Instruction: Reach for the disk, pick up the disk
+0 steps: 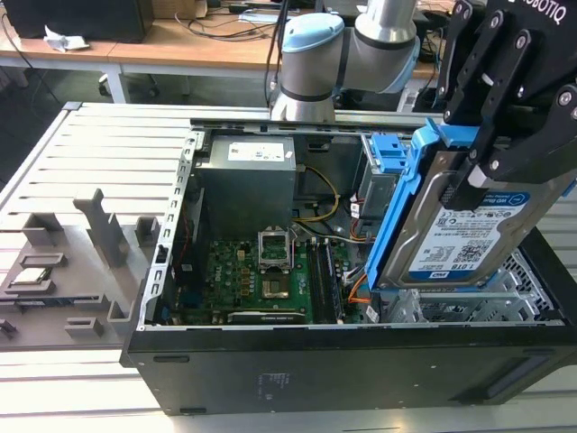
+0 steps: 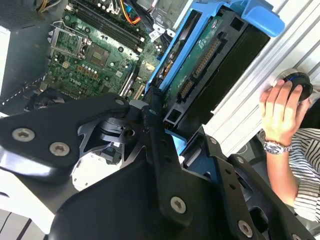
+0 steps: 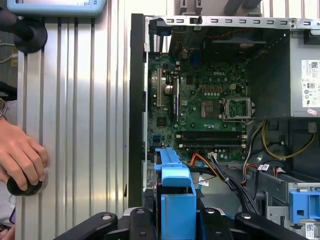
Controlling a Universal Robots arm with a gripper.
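The hand (image 1: pixel 482 158) was pinched on the disk (image 1: pixel 469 225), holding it tilted above the drive cage (image 1: pixel 469 307) of the open computer case (image 1: pixel 361 361); I'd judge a straight, steady lift best, keeping its blue rail frame (image 1: pixel 397 216) clear of the cables (image 1: pixel 361 289)

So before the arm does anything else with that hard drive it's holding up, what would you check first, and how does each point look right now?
1. Grip: the gripper is shut on the disk; ok.
2. Lift: the disk hangs above the open computer case, out of the grey drive cage; ok.
3. Blue rail frame on the disk, seated between the fingers in the first wrist view; ok.
4. Cables: whether the orange cable is attached to the disk; cannot tell.
5. People: a person's hand rests on a round black knob beside the case; not ok.
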